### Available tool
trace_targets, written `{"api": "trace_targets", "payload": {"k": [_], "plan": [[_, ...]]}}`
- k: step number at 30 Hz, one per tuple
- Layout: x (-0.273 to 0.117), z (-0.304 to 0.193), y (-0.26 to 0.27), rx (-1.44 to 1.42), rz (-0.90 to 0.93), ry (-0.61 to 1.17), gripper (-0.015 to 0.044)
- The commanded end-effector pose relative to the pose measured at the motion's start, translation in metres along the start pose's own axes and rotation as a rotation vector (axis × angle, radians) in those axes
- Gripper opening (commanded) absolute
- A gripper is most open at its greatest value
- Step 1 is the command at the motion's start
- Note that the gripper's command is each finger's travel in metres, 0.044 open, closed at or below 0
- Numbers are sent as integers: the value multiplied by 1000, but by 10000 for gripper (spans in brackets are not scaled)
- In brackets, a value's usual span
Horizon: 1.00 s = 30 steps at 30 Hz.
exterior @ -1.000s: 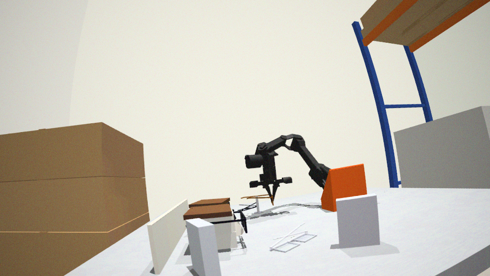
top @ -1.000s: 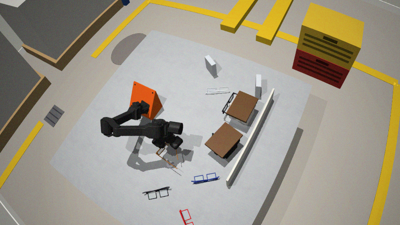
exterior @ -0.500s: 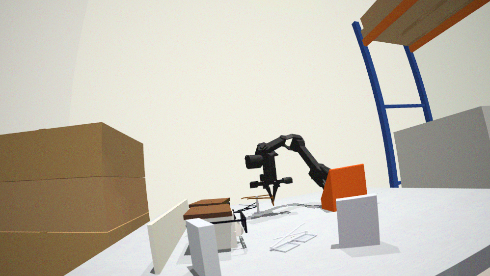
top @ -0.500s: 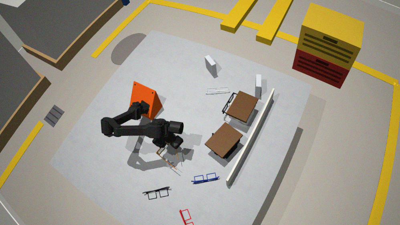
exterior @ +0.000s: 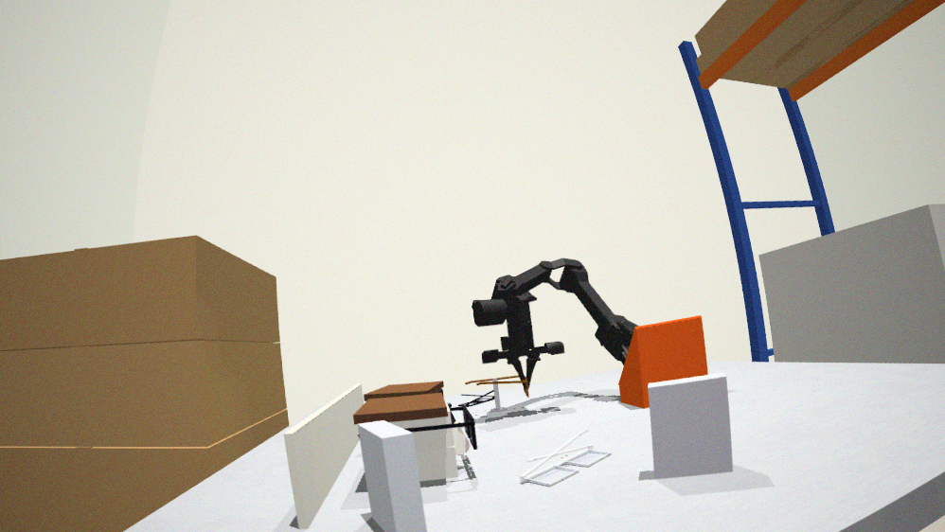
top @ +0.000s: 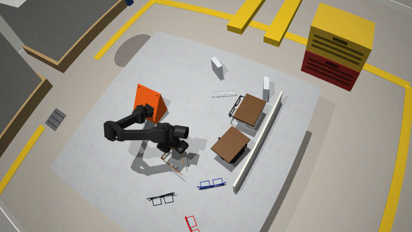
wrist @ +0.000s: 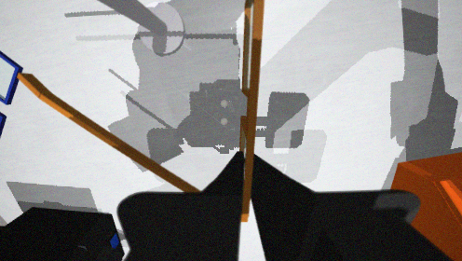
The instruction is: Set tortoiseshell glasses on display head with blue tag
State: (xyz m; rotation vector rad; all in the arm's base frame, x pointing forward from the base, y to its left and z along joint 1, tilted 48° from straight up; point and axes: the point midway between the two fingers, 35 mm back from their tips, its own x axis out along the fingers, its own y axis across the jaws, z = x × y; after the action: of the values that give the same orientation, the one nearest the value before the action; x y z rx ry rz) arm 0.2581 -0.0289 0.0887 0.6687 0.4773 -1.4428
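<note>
Claw: the claw [top: 173, 148] [exterior: 526, 391] [wrist: 243, 157] points down above the bench [top: 100, 144] [exterior: 489, 505] [wrist: 345, 89], closed almost fully, with a thin part of the frame pinched between its fingertips.
Tortoiseshell glasses: the tortoiseshell glasses [top: 170, 165] [exterior: 492, 381] [wrist: 252, 107] are in the claw's grip, raised off the bench, their temples reaching outward from it.
White post: the white post [exterior: 496, 394] [wrist: 159, 43] stands near the claw, on the side where the temples reach out.
Nearer head: the brown-topped head [top: 230, 144] [exterior: 403, 387] is apart from the claw; the tortoiseshell glasses are not on it.
Farther head: the second brown-topped head [top: 249, 109] [exterior: 426, 455] is farther from the claw and has black glasses [top: 236, 105] [exterior: 473, 429] at its front.
Blue patch: a small blue patch [wrist: 115, 240] shows to the claw's left in the wrist view; which head it belongs to, I cannot tell.
Blue glasses: the blue glasses [top: 211, 185] [wrist: 15, 88] lie on the bench, well apart from the claw.
</note>
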Motion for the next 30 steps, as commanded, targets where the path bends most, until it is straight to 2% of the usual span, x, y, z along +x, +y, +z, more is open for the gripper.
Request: {"api": "trace_targets", "payload": {"k": [1,9,20,30], "plan": [[0,4,0,-2,1,2,0],[-8,7,0,-2,1,3,0],[-59,10,0,-3,0,3,0],[-61,28,9,-4,0,6,0]]}}
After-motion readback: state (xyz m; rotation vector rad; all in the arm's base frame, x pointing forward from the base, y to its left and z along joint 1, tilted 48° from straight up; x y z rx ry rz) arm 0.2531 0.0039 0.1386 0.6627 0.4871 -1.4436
